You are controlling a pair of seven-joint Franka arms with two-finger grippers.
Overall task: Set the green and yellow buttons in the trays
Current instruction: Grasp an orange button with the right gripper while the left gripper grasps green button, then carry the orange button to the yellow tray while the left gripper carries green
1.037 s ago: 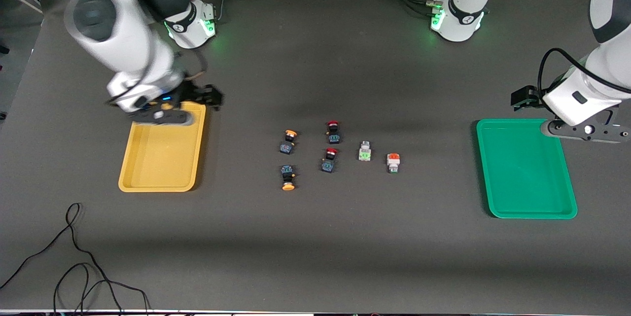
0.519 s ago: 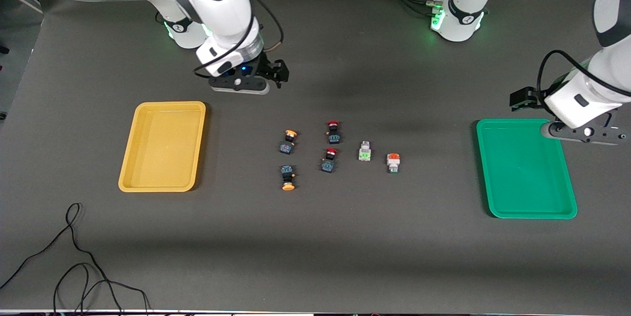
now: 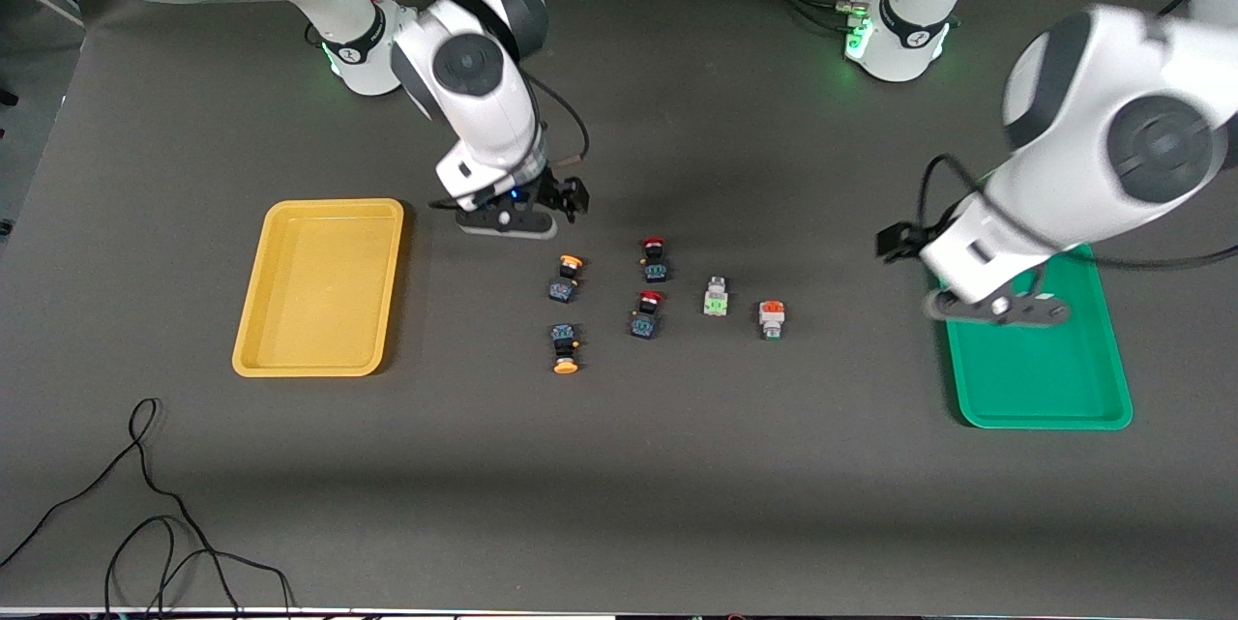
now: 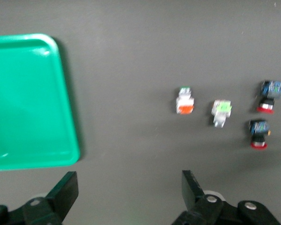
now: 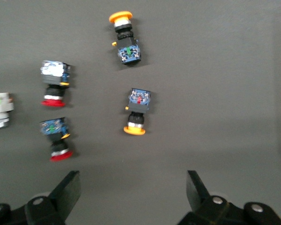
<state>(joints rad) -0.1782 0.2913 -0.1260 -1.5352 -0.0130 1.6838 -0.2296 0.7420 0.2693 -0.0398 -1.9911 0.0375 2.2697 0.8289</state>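
Note:
Two yellow-capped buttons (image 3: 567,276) (image 3: 565,348) lie mid-table; both show in the right wrist view (image 5: 125,40) (image 5: 136,111). The green-marked grey button (image 3: 715,296) (image 4: 221,111) and the orange-marked grey button (image 3: 771,318) (image 4: 185,101) lie toward the left arm's end. The yellow tray (image 3: 319,291) and the green tray (image 3: 1045,378) (image 4: 28,103) hold nothing. My right gripper (image 3: 508,219) (image 5: 131,194) is open over the bare table beside the yellow-capped buttons. My left gripper (image 3: 1001,309) (image 4: 129,192) is open over the green tray's edge nearest the buttons.
Two red-capped black-blue switches (image 3: 655,258) (image 3: 646,313) lie between the yellow-capped and grey buttons. A black cable (image 3: 145,504) loops near the front edge at the right arm's end.
My right gripper has swung from over the yellow tray to the table beside the yellow-capped buttons. My left gripper has moved from the green tray's farther corner toward the buttons. No button has moved.

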